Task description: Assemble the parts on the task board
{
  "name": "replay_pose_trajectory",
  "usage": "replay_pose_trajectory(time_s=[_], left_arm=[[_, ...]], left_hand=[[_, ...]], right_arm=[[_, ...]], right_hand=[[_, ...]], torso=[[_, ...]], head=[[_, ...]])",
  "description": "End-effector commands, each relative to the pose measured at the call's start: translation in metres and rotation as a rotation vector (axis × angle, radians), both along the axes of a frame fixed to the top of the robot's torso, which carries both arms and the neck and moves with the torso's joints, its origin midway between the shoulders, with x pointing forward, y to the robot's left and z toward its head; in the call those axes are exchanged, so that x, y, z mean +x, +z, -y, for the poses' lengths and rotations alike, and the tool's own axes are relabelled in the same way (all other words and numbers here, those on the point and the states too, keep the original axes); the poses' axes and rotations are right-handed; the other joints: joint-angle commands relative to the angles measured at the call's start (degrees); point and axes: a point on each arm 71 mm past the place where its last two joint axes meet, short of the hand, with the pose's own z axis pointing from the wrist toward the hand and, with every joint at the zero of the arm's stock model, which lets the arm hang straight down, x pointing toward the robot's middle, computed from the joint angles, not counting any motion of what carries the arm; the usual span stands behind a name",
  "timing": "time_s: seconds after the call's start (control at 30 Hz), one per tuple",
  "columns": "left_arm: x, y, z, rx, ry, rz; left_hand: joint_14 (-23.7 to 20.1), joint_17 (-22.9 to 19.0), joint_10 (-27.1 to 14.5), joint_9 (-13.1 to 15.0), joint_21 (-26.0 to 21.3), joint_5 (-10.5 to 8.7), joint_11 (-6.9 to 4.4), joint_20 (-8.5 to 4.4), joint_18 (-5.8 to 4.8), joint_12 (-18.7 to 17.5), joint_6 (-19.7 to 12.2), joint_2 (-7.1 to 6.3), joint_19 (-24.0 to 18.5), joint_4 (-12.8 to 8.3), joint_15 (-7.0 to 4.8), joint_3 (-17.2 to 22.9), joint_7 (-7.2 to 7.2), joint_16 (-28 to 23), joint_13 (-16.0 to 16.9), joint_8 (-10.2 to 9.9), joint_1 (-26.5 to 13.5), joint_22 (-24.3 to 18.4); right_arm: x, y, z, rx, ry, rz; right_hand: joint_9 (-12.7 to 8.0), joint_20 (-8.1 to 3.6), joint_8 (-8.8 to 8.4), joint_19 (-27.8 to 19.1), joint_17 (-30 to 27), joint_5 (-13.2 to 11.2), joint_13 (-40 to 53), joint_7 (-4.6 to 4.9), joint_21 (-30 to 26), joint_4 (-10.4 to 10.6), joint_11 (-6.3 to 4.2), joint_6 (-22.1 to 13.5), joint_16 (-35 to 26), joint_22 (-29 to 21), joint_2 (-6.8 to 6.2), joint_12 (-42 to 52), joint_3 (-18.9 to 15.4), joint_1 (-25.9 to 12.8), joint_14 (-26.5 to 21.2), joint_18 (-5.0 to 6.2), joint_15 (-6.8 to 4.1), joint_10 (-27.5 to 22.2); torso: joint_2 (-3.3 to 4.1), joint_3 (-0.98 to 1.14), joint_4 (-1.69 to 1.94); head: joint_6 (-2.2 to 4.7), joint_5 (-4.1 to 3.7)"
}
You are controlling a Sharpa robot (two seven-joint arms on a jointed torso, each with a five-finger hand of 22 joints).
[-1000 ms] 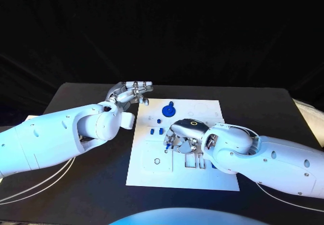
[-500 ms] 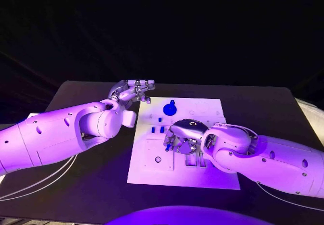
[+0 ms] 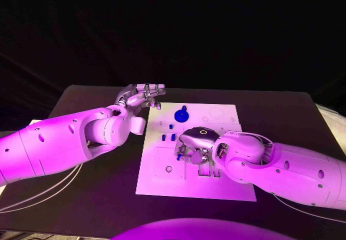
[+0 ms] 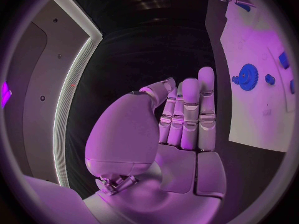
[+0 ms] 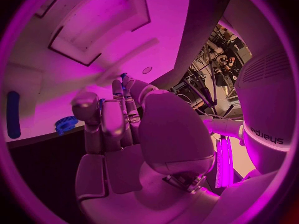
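Observation:
The white task board (image 3: 216,185) lies in the middle of the black table. My right hand (image 3: 192,150) hovers low over the board's middle with its fingers curled, pinching a small blue part (image 3: 178,156) at the fingertips (image 5: 118,92). A blue gear (image 3: 181,116) stands near the board's far edge, and it appears again as the gear (image 4: 248,76) and the gear (image 5: 65,124). Two small blue pieces (image 3: 168,137) sit on the board just left of the right hand. My left hand (image 3: 144,95) is raised beside the board's far left corner, and its fingers (image 4: 190,114) are straight and hold nothing.
Black table (image 3: 86,200) surrounds the board on all sides. Long slots (image 3: 209,172) are cut in the board near the right hand. A blue elongated piece (image 5: 12,114) lies on the board nearer to me than the gear.

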Motion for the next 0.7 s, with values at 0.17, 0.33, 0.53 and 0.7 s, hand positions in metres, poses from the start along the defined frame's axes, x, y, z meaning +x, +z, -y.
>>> replay_pose_trajectory(time_s=[0.17,0.33,0.53,0.7], left_arm=[[-0.0005,0.0008,0.0023,-0.013,-0.019,0.001],[-0.0004,0.0007,0.0022,-0.013,-0.019,0.001],[-0.0004,0.0006,0.0022,-0.012,-0.019,-0.001],[-0.0002,0.0003,0.0019,-0.011,-0.019,-0.004]], left_hand=[[-0.42,-0.12,-0.49,0.0,-0.37,0.13,0.14,0.09,1.03,0.25,-0.57,0.07,-0.28,-0.21,0.11,-0.21,-0.02,-0.35,0.0,0.37,0.35,-0.08],[-0.42,-0.12,-0.49,0.0,-0.37,0.13,0.14,0.09,1.03,0.25,-0.57,0.07,-0.28,-0.21,0.11,-0.21,-0.02,-0.35,0.0,0.37,0.35,-0.08],[-0.42,-0.12,-0.49,0.0,-0.37,0.13,0.14,0.09,1.03,0.25,-0.57,0.07,-0.28,-0.21,0.11,-0.21,-0.02,-0.35,0.0,0.37,0.35,-0.08],[-0.45,-0.17,-0.55,0.0,-0.39,0.13,0.15,0.1,1.03,0.3,-0.61,0.06,-0.29,-0.22,0.12,-0.28,-0.01,-0.35,-0.01,0.39,0.32,-0.1]], right_arm=[[-0.003,-0.0066,-0.0022,-0.087,0.018,0.01],[-0.0039,-0.0088,-0.0028,-0.107,0.019,0.005],[-0.0014,-0.009,-0.0001,-0.098,-0.005,0.018],[-0.0001,-0.0064,0.0011,-0.06,-0.018,0.04]], right_hand=[[0.09,0.04,0.12,0.03,0.04,0.14,-0.09,0.24,0.31,0.09,0.12,0.31,0.36,0.01,-0.15,0.12,0.14,-0.7,1.79,-0.88,0.21,0.03],[0.1,0.08,0.09,-0.08,-0.1,0.19,-0.2,0.21,0.29,0.17,0.13,0.31,0.32,-0.06,-0.42,0.13,-0.13,-1.17,1.75,-0.86,0.23,0.0],[-0.65,0.89,-1.85,-1.48,-1.29,1.4,-0.76,1.68,-0.7,0.84,1.58,-3.07,-0.37,-1.95,-2.65,-0.07,-1.52,-3.53,1.29,-0.59,1.43,-5.37],[-0.91,1.92,-2.54,-5.92,-7.0,1.68,-0.68,2.1,-4.7,0.41,2.63,-7.42,-4.69,-8.62,-3.86,0.3,-3.31,-3.58,-0.74,0.7,2.31,-11.75]], torso=[[0.03,0.02,0.0],[-0.03,-0.02,-0.03],[-0.06,0.02,-0.06],[-0.05,0.01,-0.05]], head=[[-0.32,0.09],[-0.39,0.1],[-0.34,0.06],[-0.29,-0.05]])
